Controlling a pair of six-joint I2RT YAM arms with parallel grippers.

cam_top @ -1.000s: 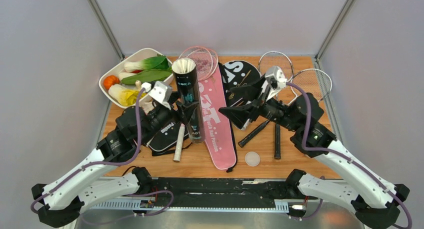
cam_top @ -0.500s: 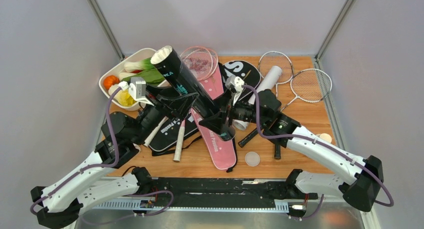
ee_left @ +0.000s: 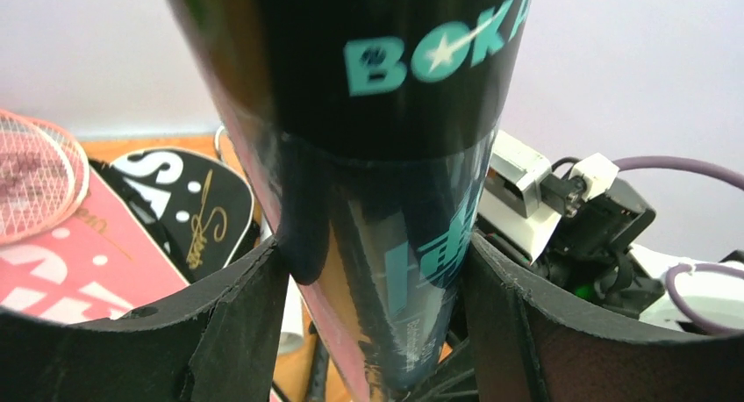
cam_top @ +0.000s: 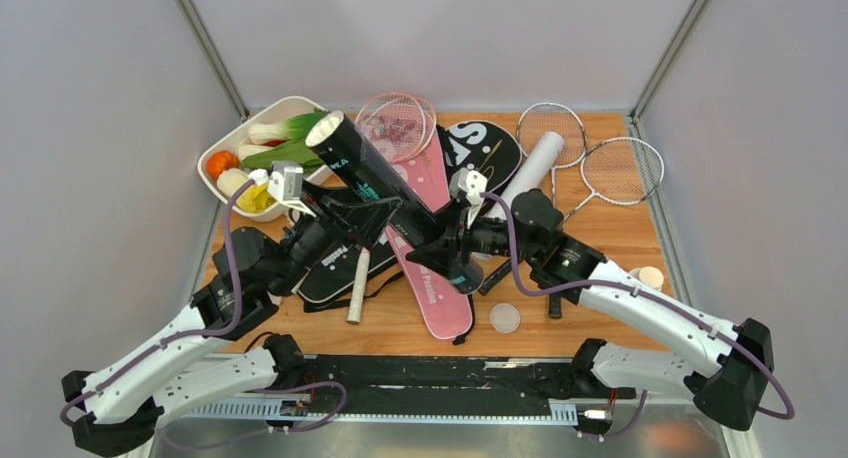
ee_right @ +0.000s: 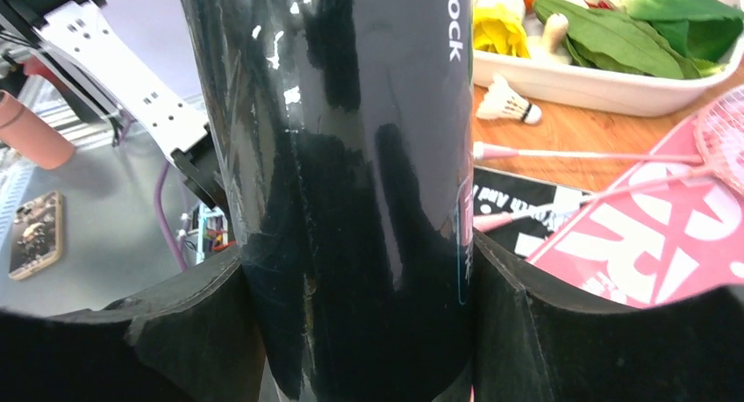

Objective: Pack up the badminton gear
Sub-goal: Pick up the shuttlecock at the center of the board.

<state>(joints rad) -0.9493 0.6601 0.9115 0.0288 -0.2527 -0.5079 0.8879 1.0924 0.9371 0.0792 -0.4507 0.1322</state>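
Dish first: the white dish (cam_top: 207, 168) of vegetables sits at the far left of the table (cam_top: 615, 228). One shuttlecock (ee_right: 509, 104) lies on the wood just beside it.

My left pincer (cam_top: 372, 210) is clamped on the black tube (cam_top: 365, 168) about midway along it. The wrist view shows both fingers (ee_left: 237, 332) pressed to its sides. The tube is lifted off the table and tilted, with its open mouth high toward the dish and its other end low toward the middle.

Beneath my left arm lies the near black cover (cam_top: 335, 278), flat on the table. The pink racket (cam_top: 398, 118) rests behind the tube, its head at the far edge. The pink cover (cam_top: 430, 290) lies lengthwise below the tube.

My right pincer (cam_top: 450, 253) grips the same black tube at its lower end, fingers (ee_right: 544, 332) tight against both sides.

The far black cover (cam_top: 480, 143) lies flat beside the pink one. The white tube (cam_top: 535, 163) lies beside it, slanted. A round white lid (cam_top: 505, 317) rests near the front edge.

Two silver rackets (cam_top: 622, 170) lie at the far right, heads side by side. A small tan-capped bottle (cam_top: 650, 276) shows beside my right forearm.
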